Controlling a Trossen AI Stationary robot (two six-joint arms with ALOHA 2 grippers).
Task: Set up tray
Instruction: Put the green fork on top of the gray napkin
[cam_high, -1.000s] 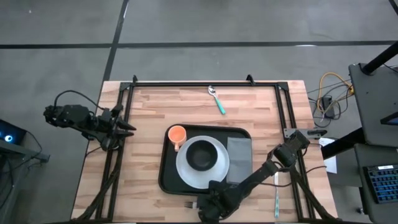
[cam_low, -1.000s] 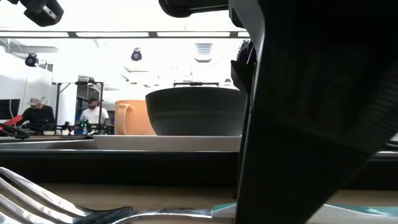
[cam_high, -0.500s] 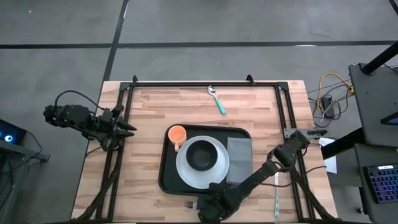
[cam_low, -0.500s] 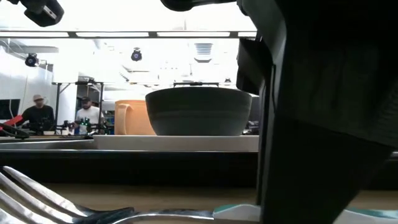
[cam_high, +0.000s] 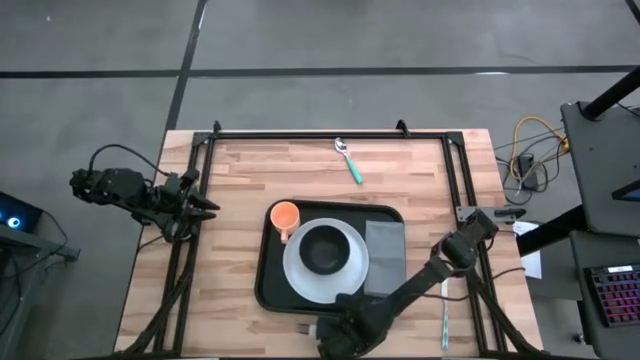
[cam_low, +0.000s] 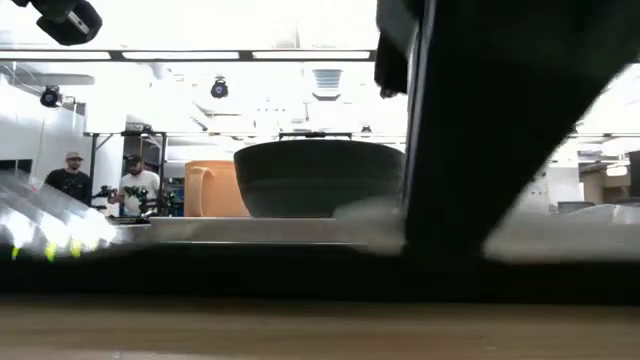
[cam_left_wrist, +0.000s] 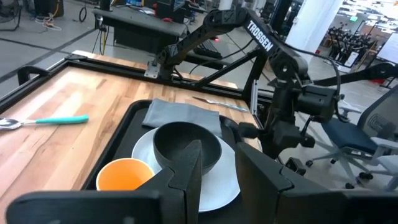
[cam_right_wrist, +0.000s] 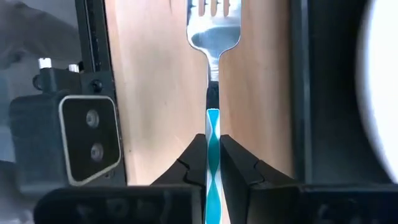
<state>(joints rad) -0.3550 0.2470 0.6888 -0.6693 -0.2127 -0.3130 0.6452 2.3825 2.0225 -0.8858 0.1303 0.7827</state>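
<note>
The black tray (cam_high: 268, 290) holds a white plate (cam_high: 300, 278) with a black bowl (cam_high: 323, 248), an orange cup (cam_high: 285, 215) and a grey napkin (cam_high: 384, 255). My right gripper (cam_right_wrist: 213, 140) is at the table's near edge, just in front of the tray, shut on a fork (cam_right_wrist: 214, 25) with a teal handle. The fork's tines (cam_high: 300, 327) point toward the table's left. My left gripper (cam_high: 207, 205) waits open at the table's left edge. My right gripper pinches the fork's teal handle (cam_right_wrist: 213, 121) between its two fingers, close to the end where the metal neck begins. The fingers point nearly straight down at the fork, coming from the table's right. The blurred tines (cam_low: 50, 235) show above the wood.
A teal-handled spoon (cam_high: 350, 162) lies near the far edge. A teal-handled knife (cam_high: 445, 312) lies right of the tray by the black frame rail (cam_high: 468, 200). The low-view camera (cam_right_wrist: 90, 146) stands beside the fork. People stand in the room beyond the table (cam_low: 130, 185).
The fork lay flat on the wood in front of the tray; its tines have now come up off the table and show blurred in the low view. My right arm has shifted slightly above it.
</note>
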